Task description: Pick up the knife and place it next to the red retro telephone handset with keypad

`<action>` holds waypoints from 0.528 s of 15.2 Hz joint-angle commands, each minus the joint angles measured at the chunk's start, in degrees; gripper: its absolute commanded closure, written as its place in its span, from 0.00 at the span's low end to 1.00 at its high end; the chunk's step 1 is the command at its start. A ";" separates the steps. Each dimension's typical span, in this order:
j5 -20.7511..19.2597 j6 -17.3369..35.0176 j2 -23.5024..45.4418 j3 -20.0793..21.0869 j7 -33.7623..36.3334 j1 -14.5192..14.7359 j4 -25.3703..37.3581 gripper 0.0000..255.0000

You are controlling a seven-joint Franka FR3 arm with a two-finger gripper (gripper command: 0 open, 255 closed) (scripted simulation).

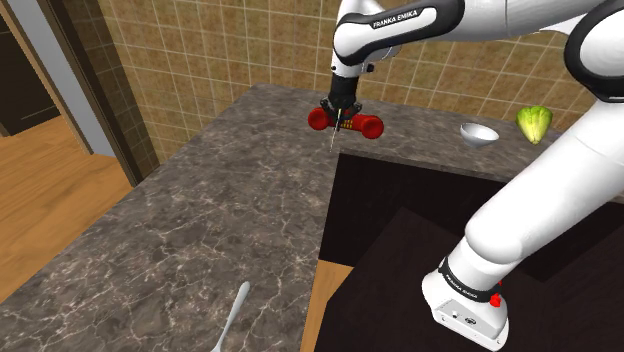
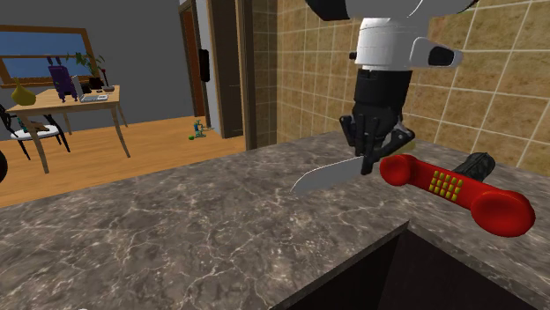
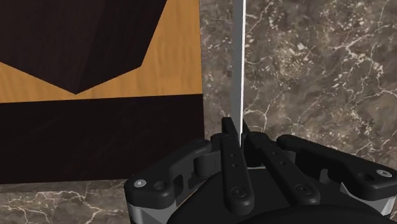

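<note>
Grey veined worktop, seen from its near edge to the tiled wall. A pale spoon lies nearest, well apart from the red handset with its yellow keypad. The jaws are narrowed onto the knife and clasp it, with the blade projecting just beside the handset's rounded end. To the handset's right in the shoulder view, near the wall, stand a white bowl and a green lettuce.
</note>
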 commanded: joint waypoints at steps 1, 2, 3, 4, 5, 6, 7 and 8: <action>-0.26 -0.16 -0.08 -1.58 -2.81 -1.26 0.02 1.00; -0.40 -0.19 -0.04 -2.39 -4.18 -1.89 0.06 1.00; -0.54 -0.22 0.06 -3.17 -5.55 -2.53 0.16 1.00; -0.69 -0.26 0.22 -3.96 -6.91 -3.17 0.33 1.00; -0.83 -0.31 0.43 -4.75 -8.26 -3.80 0.56 1.00; -0.97 -0.36 0.70 -5.54 -9.61 -4.43 0.86 1.00; -1.10 -0.42 1.02 -6.31 -10.96 -5.06 1.22 1.00; -1.23 -0.49 1.40 -7.07 -12.31 -5.70 1.65 1.00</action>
